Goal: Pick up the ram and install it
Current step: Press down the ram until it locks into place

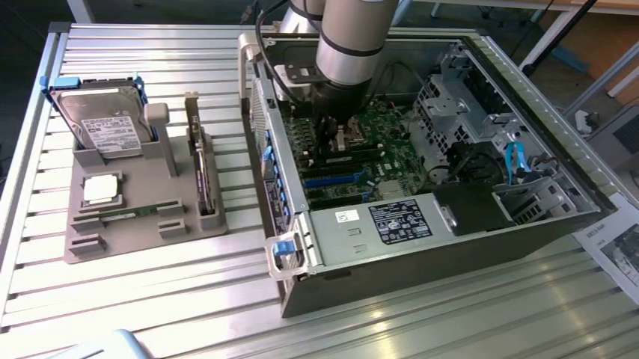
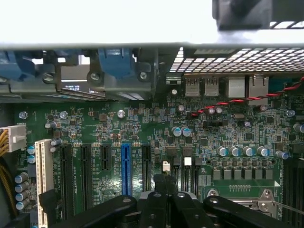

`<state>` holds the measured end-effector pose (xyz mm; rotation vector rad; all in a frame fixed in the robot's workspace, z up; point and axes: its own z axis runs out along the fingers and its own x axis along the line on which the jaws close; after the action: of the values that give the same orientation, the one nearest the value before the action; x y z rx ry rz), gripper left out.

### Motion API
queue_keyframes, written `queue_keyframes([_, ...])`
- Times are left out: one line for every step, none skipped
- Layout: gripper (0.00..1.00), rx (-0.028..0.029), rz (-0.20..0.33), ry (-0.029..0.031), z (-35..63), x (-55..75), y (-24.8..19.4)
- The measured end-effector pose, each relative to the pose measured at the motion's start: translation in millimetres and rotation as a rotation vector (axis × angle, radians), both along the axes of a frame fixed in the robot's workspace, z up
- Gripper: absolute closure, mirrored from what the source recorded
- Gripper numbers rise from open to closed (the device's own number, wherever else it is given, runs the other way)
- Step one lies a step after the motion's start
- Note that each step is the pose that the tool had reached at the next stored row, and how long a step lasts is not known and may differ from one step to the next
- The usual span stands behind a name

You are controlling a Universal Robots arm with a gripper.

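Inside the open computer case (image 1: 450, 217), which lies on its side on the slatted metal table (image 1: 420, 321), the robot arm (image 1: 352, 37) is seen reaching straight down, with the gripper (image 1: 337, 134) lowered close above the green motherboard (image 1: 384, 161). From the wrist view the black fingers (image 2: 156, 209) are seen drawn together, with no gap between their tips, and the gripper (image 2: 165, 187) is held just over the row of black expansion slots beside the blue slot (image 2: 125, 168). Whether anything thin is pinched between the fingers cannot be made out, since the tips are partly hidden by the gripper's own body. Well apart from the case, towards the exterior view's left, a grey holder tray (image 1: 140, 217) is set on the table. One ram (image 1: 130, 215) is seen lying flat in a groove near the front of that tray, a narrow green strip, untouched by the gripper. Just behind it a square silver processor chip (image 1: 102, 188) is seated in its recess, and a hard drive (image 1: 105, 127) is propped upright at the back of the tray. A dark expansion card (image 1: 203, 179) is stood on edge along the tray's side nearest the case. A silver-grey power supply (image 1: 405, 221) with a black label is mounted at the near end of the case.
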<state>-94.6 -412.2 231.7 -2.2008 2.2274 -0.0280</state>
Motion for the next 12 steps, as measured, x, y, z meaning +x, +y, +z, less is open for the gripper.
queue_keyframes([0.90,0.0003,0.000,-0.0004,0.7,0.1,0.1])
queue_keyframes([0.90,-0.0004,0.000,0.0001,2.0,0.0,0.0])
queue_keyframes([0.90,-0.0010,0.000,0.0005,3.7,0.0,-0.1])
queue_keyframes([0.90,-0.0012,0.000,0.0003,4.9,0.0,0.0])
queue_keyframes([0.90,-0.0015,0.000,0.0004,6.4,0.0,-0.1])
queue_keyframes([0.90,-0.0020,0.000,0.0004,7.8,0.0,0.0])
queue_keyframes([0.90,-0.0025,0.000,0.0004,9.7,0.0,0.0])
queue_keyframes([0.90,-0.0030,0.000,0.0004,11.1,0.0,0.0])
queue_keyframes([0.90,-0.0035,0.000,0.0004,12.6,0.0,0.1])
queue_keyframes([0.90,-0.0041,0.000,0.0004,14.3,0.0,0.2])
queue_keyframes([0.90,-0.0051,0.000,0.0004,17.4,0.0,0.2])
queue_keyframes([0.90,-0.0060,0.000,0.0004,20.9,0.0,0.3])
